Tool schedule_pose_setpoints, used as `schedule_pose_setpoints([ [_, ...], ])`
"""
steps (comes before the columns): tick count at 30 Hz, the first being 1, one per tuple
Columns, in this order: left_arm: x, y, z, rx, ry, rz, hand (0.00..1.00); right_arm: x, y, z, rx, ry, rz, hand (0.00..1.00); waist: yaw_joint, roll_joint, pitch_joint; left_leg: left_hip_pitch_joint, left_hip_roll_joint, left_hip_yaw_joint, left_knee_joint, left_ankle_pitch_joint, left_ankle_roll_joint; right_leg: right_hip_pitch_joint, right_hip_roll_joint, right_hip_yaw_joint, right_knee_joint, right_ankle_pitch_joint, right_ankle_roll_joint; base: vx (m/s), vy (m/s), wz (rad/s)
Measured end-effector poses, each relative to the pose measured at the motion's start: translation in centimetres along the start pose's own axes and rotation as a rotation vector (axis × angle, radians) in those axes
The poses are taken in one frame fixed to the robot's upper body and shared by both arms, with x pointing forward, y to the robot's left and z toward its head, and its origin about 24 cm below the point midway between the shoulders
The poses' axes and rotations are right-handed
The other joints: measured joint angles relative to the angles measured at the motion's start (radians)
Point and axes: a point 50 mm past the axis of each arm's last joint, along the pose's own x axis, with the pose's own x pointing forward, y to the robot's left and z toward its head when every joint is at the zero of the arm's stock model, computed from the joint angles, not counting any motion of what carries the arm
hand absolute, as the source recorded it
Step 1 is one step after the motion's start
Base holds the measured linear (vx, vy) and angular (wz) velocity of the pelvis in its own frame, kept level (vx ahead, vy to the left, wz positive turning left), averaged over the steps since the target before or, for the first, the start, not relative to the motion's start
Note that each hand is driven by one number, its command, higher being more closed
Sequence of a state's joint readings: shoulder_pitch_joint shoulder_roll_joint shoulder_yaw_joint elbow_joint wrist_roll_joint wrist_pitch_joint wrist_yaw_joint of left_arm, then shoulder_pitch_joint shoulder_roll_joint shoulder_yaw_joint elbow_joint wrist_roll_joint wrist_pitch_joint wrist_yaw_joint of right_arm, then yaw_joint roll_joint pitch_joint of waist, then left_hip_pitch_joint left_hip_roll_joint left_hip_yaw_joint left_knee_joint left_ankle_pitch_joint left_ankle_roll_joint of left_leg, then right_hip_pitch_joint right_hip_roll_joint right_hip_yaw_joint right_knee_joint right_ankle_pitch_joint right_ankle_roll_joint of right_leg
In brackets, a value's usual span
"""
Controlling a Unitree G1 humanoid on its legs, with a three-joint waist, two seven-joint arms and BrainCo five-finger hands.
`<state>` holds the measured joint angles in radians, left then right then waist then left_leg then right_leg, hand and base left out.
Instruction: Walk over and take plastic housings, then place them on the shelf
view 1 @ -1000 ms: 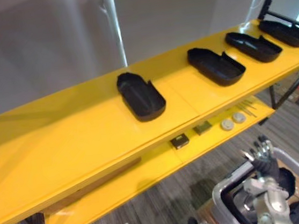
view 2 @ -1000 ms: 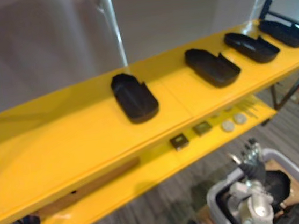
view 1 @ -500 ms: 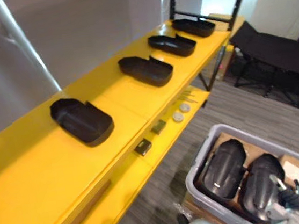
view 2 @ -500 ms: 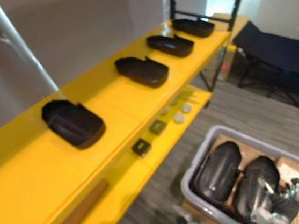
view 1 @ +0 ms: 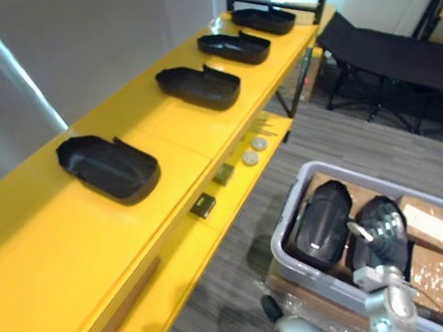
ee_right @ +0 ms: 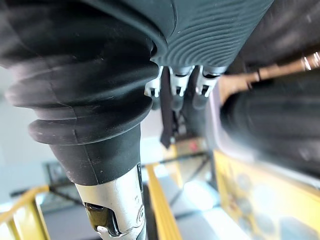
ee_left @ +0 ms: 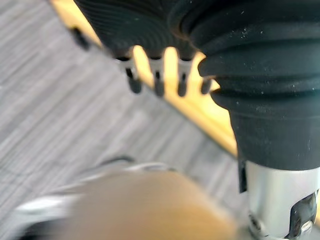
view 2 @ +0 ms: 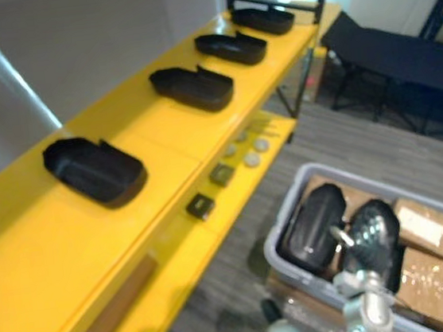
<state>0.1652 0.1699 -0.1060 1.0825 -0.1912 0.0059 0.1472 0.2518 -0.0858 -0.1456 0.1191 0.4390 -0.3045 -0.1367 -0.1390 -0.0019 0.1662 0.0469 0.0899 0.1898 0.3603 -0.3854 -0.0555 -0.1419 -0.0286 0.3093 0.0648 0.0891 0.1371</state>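
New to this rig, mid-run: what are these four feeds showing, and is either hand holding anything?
This is a humanoid robot with two fingered hands. The two wide pictures come from its head camera, looking down; the two close ones from its wrists. Four black plastic housings lie open side up along the yellow shelf. Two more housings sit in the grey bin, where the right hand reaches; it is open and grips neither. The left hand hangs open above the floor, holding nothing.

Left hand (ee_left: 150, 30) black ribbed cover, silver dark-tipped fingers (ee_left: 159, 82), silver-grey cylindrical wrist
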Motion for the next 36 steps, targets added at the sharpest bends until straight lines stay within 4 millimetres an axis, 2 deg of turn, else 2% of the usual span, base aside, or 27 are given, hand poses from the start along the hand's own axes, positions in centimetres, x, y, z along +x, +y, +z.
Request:
schedule_pose_setpoints([
  [2, 0.0, -0.3, 0.3, 0.003, -0.018, -0.005, 0.0, -0.2, 0.1, -0.6, -0.003, 0.033, -0.011, 0.0, 0.003, 0.011, 0.008, -0.007, -0.008, -0.02, 0.028, -0.01, 0.008, -0.007, -0.005, -0.008, 0.047, -0.022, 0.002, 0.0, 0.082, 0.22],
  [5, 0.1, -0.7, 1.1, 0.025, -0.045, -0.012, 0.0, -0.9, 1.4, -1.7, 0.009, 0.079, 0.02, 0.0, 0.01, 0.019, 0.014, -0.019, -0.008, -0.011, 0.094, -0.041, 0.019, -0.049, 0.009, -0.001, 0.115, -0.02, -0.003, -0.01, 0.08, -0.33],
  [6, 0.0, -0.6, 1.1, 0.03, -0.048, -0.013, 0.0, -1.5, 1.7, -2.3, 0.016, 0.102, 0.031, 0.0, 0.016, 0.014, 0.026, -0.003, 0.005, 0.02, 0.112, -0.057, 0.022, -0.05, 0.02, -0.017, 0.136, -0.005, -0.021, -0.1, 0.069, -0.83],
  [7, 0.0, -0.6, 1.4, 0.034, -0.053, -0.009, 0.0, -2.0, 2.1, -2.8, 0.027, 0.124, 0.045, 0.0, 0.019, 0.003, 0.037, 0.01, 0.016, 0.057, 0.114, -0.061, 0.028, -0.052, 0.037, -0.087, 0.125, 0.051, -0.069, -0.15, 0.065, -0.97],
  [8, 0.0, -0.6, 1.5, 0.036, -0.05, -0.006, 0.0, -2.1, 2.4, -2.9, 0.031, 0.131, 0.061, 0.0, 0.02, 0.006, 0.038, 0.018, 0.026, 0.08, 0.103, -0.057, 0.036, -0.05, 0.047, -0.112, 0.085, 0.107, -0.111, -0.27, 0.043, -1.29],
  [9, 0.0, -0.3, 1.4, 0.028, -0.041, 0.014, 0.0, -2.3, 3.3, -3.1, 0.042, 0.137, 0.105, 0.0, 0.027, 0.016, 0.04, 0.025, 0.046, 0.146, 0.071, -0.032, 0.056, -0.055, 0.045, -0.183, 0.082, 0.123, -0.149, -0.2, 0.013, -1.05],
  [10, 0.1, -0.1, 1.5, 0.028, -0.037, 0.029, 0.0, -2.5, 3.5, -3.2, 0.042, 0.145, 0.12, 0.0, 0.024, 0.006, 0.043, 0.023, 0.046, 0.165, 0.065, -0.022, 0.061, -0.073, 0.041, -0.227, 0.152, 0.079, -0.148, -0.3, -0.007, -1.1],
  [11, 0.2, 0.4, 2.1, 0.023, -0.034, 0.05, 0.0, -2.8, 3.2, -3.5, 0.034, 0.158, 0.12, 0.0, 0.022, -0.008, 0.051, 0.022, 0.047, 0.198, 0.049, -0.003, 0.066, -0.102, 0.028, -0.294, 0.309, -0.027, -0.151, -0.21, -0.008, -0.66],
  [12, 0.3, 0.6, 2.4, 0.014, -0.025, 0.053, 0.0, -2.9, 2.7, -3.8, 0.021, 0.171, 0.102, 0.0, 0.015, -0.011, 0.053, 0.022, 0.048, 0.212, 0.029, 0.018, 0.069, -0.102, 0.005, -0.345, 0.415, -0.104, -0.151, -0.23, -0.002, -0.57],
  [13, 0.4, 0.6, 2.5, 0.017, -0.021, 0.053, 0.0, -2.9, 2.5, -3.9, 0.016, 0.178, 0.092, 0.0, 0.015, -0.012, 0.053, 0.022, 0.049, 0.225, 0.017, 0.03, 0.073, -0.097, -0.007, -0.361, 0.459, -0.13, -0.15, -0.14, 0.014, -0.68],
  [14, 0.4, 0.6, 2.5, 0.03, -0.012, 0.046, 0.0, -2.8, 2.7, -3.9, 0.013, 0.177, 0.096, 0.0, 0.021, -0.014, 0.051, 0.022, 0.048, 0.269, -0.015, 0.059, 0.076, -0.096, -0.055, -0.401, 0.568, -0.183, -0.154, -0.08, 0.0, -0.65],
  [15, 0.4, 0.6, 2.3, 0.038, -0.005, 0.043, 0.0, -2.7, 2.9, -3.9, 0.011, 0.175, 0.102, 0.0, 0.022, -0.015, 0.051, 0.02, 0.048, 0.289, -0.025, 0.068, 0.075, -0.088, -0.078, -0.413, 0.598, -0.199, -0.154, -0.09, -0.048, -0.95],
  [16, 0.4, 0.8, 1.8, 0.067, 0.012, 0.045, 0.0, -2.4, 3.1, -3.9, 0.008, 0.173, 0.102, 0.0, 0.03, -0.019, 0.051, 0.019, 0.05, 0.329, -0.038, 0.082, 0.07, -0.063, -0.132, -0.442, 0.624, -0.207, -0.164, -0.06, -0.075, -0.79],
  [17, 0.4, 0.9, 1.6, 0.061, 0.016, 0.048, 0.0, -2.3, 3.2, -3.9, 0.005, 0.172, 0.099, 0.0, 0.038, -0.022, 0.05, 0.018, 0.053, 0.353, -0.035, 0.084, 0.068, -0.05, -0.163, -0.452, 0.621, -0.201, -0.169, -0.06, -0.12, -1.22],
  [18, 0.4, 1.3, 1.6, 0.063, 0.016, 0.051, 0.0, -2.3, 3.1, -4.2, -0.005, 0.184, 0.097, 0.0, 0.055, -0.048, 0.044, 0.017, 0.054, 0.397, -0.008, 0.084, 0.067, -0.027, -0.196, -0.471, 0.554, -0.181, -0.152, -0.08, -0.126, -1.49],
  [19, 0.4, 1.0, 1.6, 0.055, 0.019, 0.037, 0.0, -2.2, 3.3, -4.3, -0.012, 0.188, 0.106, 0.0, 0.079, -0.029, 0.048, -0.002, 0.072, 0.392, 0.032, 0.101, 0.092, -0.009, -0.158, -0.506, 0.479, -0.163, -0.185, -0.1, -0.131, -1.54],
  [20, 0.4, 1.0, 1.4, 0.05, 0.026, 0.034, 0.0, -2.1, 3.5, -4.3, -0.011, 0.187, 0.115, 0.0, 0.088, -0.038, 0.057, -0.025, 0.076, 0.385, 0.038, 0.095, 0.095, 0.001, -0.146, -0.498, 0.434, -0.146, -0.206, -0.23, -0.091, -1.52],
  [21, 0.3, 0.7, 1.1, 0.054, 0.034, 0.024, 0.0, -1.8, 3.2, -4.0, -0.025, 0.177, 0.115, 0.0, 0.095, -0.005, 0.041, -0.029, 0.039, 0.311, -0.109, 0.151, 0.076, 0.024, -0.121, -0.461, 0.314, -0.118, -0.178, -0.23, -0.049, -1.38],
  [22, 0.2, 0.4, 0.8, 0.045, 0.036, 0.017, 0.0, -1.6, 3.0, -3.8, -0.033, 0.17, 0.113, 0.0, 0.089, 0.004, 0.046, -0.027, 0.054, 0.343, -0.152, 0.213, 0.064, 0.014, -0.147, -0.474, 0.376, -0.16, -0.183, -0.21, -0.04, -1.2],
  [24, 0.3, 1.3, 0.7, 0.037, 0.036, 0.035, 0.0, -2.2, 3.1, -4.4, -0.03, 0.212, 0.116, 0.0, 0.085, -0.014, 0.044, -0.033, 0.071, 0.379, -0.139, 0.219, 0.055, 0.022, -0.217, -0.478, 0.411, -0.185, -0.168, -0.06, -0.162, -0.87],
  [26, 0.2, 1.8, 0.6, -0.016, 0.042, 0.045, 0.0, -2.9, 3.0, -5.1, -0.025, 0.254, 0.122, 0.0, 0.098, -0.037, 0.032, -0.04, 0.119, 0.42, -0.111, 0.232, 0.029, 0.071, -0.243, -0.489, 0.316, -0.103, -0.132, -0.05, -0.269, -0.74],
  [27, 0.2, 2.4, 0.7, -0.034, 0.034, 0.056, 0.0, -3.3, 3.2, -5.4, -0.013, 0.27, 0.128, 0.0, 0.092, -0.06, 0.031, -0.065, 0.16, 0.421, -0.07, 0.234, 0.02, 0.108, -0.235, -0.495, 0.242, -0.063, -0.065, -0.08, -0.35, -0.4],
  [30, 0.4, 2.3, 1.8, -0.073, -0.007, 0.056, 0.0, -3.3, 2.9, -5.6, -0.007, 0.303, 0.115, 0.0, 0.099, -0.06, 0.045, -0.129, 0.268, 0.396, 0.032, 0.245, 0.0, 0.144, -0.144, -0.557, 0.114, -0.11, -0.003, -0.12, -0.382, -0.45],
  [32, 0.4, 1.8, 2.0, -0.134, -0.015, 0.056, 0.0, -2.5, 2.4, -5.5, 0.002, 0.304, 0.103, 0.0, 0.104, -0.041, 0.071, -0.143, 0.272, 0.297, 0.046, 0.252, -0.015, 0.163, -0.113, -0.535, 0.04, -0.124, 0.001, -0.15, -0.278, -0.64],
  [34, 0.1, -0.1, 1.2, -0.229, 0.005, 0.015, 0.0, -1.8, 0.9, -5.5, -0.049, 0.319, 0.082, 0.0, 0.109, 0.004, 0.096, -0.124, 0.241, 0.171, -0.028, 0.253, -0.046, 0.128, -0.094, -0.479, 0.031, -0.112, -0.008, -0.18, -0.063, -0.81],
  [35, 0.0, -0.5, 0.7, -0.234, 0.004, 0.016, 0.0, -1.6, -0.1, -5.4, -0.068, 0.326, 0.05, 0.0, 0.109, 0.02, 0.092, -0.101, 0.221, 0.164, -0.09, 0.272, -0.096, 0.099, -0.097, -0.459, 0.032, -0.119, -0.005, -0.14, -0.005, -0.45],
  [36, 0.0, -0.5, 0.7, -0.233, 0.003, 0.024, 0.0, -1.5, -0.7, -5.4, -0.072, 0.328, 0.03, 0.0, 0.105, 0.021, 0.093, -0.095, 0.209, 0.168, -0.114, 0.279, -0.108, 0.09, -0.098, -0.46, 0.031, -0.118, -0.003, -0.13, -0.006, -0.3],
])
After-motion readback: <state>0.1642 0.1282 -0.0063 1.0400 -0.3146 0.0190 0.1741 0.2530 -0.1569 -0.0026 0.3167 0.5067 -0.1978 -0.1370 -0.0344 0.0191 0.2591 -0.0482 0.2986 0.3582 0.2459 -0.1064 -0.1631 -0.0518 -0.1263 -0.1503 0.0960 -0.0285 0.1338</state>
